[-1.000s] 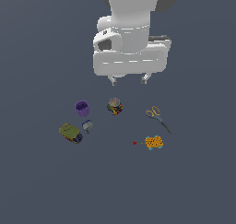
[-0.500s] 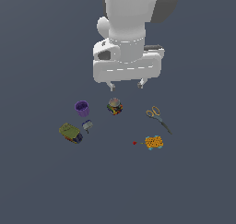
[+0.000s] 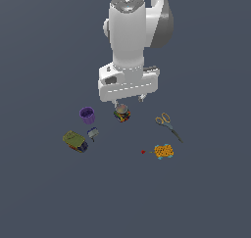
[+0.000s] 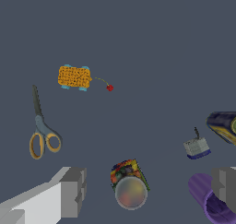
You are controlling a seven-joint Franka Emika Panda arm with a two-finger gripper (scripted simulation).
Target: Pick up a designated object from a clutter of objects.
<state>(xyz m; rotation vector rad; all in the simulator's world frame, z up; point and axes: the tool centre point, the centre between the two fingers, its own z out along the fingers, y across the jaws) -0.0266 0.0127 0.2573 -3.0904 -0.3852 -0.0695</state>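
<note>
The designated object, a small clear jar with multicoloured contents, stands in the middle of the clutter of objects. My gripper hangs just above it, open, with nothing between its fingers. The wrist view shows the jar from above, lying between the two fingers and closer to that one. The purple cup sits beside the other finger.
Around the jar lie a purple cup, a tiny grey item, an olive-green box, gold-handled scissors and an orange-blue block with a small red bit beside it. The floor is dark grey.
The arm has come down toward the jar and shifted slightly to the exterior view's left. The gripper stays open, and none of the objects has moved.
</note>
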